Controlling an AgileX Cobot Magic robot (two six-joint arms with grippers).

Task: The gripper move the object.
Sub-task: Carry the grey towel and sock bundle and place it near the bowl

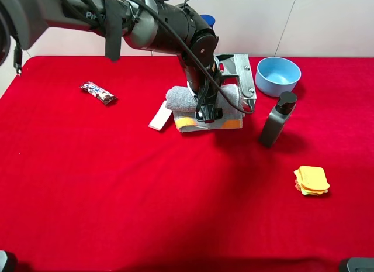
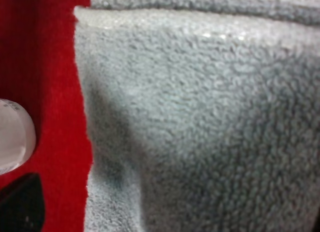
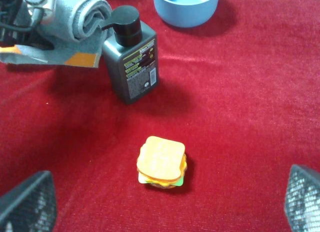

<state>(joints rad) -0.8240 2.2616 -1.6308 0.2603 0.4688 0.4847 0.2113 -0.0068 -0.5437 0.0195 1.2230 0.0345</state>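
Grey towel, lying just beneath left jaws

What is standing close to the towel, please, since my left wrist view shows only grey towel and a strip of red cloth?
Observer: In the high view a dark pump bottle stands upright just to the right of the towel, apart from it.
Operator: Thank you. Could the right gripper be in the way over there?
Observer: It does not look so. The right gripper is open and empty on the near side of the bottle, with a small toy sandwich lying on the cloth between the two.
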